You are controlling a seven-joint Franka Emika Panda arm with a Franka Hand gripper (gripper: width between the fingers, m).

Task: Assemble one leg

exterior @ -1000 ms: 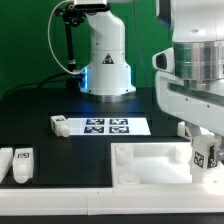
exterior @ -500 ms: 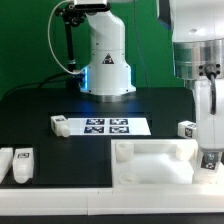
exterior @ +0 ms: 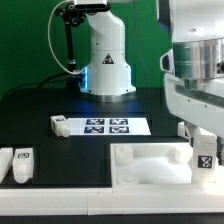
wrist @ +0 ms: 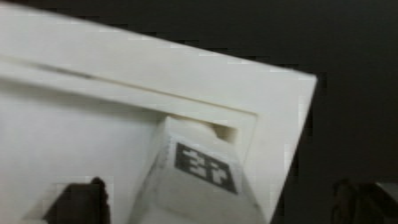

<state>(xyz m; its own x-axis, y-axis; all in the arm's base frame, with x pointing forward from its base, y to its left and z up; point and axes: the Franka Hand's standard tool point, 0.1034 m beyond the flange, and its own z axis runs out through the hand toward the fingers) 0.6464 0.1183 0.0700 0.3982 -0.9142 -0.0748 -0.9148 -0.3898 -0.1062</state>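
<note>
A small white leg (exterior: 205, 153) with a black-and-white tag stands upright at a corner of the large flat white panel (exterior: 150, 165), at the exterior view's right. My gripper (exterior: 205, 162) straddles it from above. In the wrist view the leg (wrist: 205, 165) rises between the two dark fingertips (wrist: 80, 202), with a visible gap on each side, so my gripper (wrist: 222, 208) is open around it. The panel's raised rim (wrist: 125, 85) runs behind the leg.
The marker board (exterior: 108, 125) lies mid-table with a spare leg (exterior: 60, 124) at its left end. Two more legs (exterior: 22, 164) lie at the exterior view's left edge. Another leg (exterior: 185, 128) sits just behind my gripper. The robot base (exterior: 105, 60) stands at the back.
Half a second ago the wrist was turned so the gripper showed side-on. It has turned back to the pose of one second ago. The leg stays at the panel's corner.
</note>
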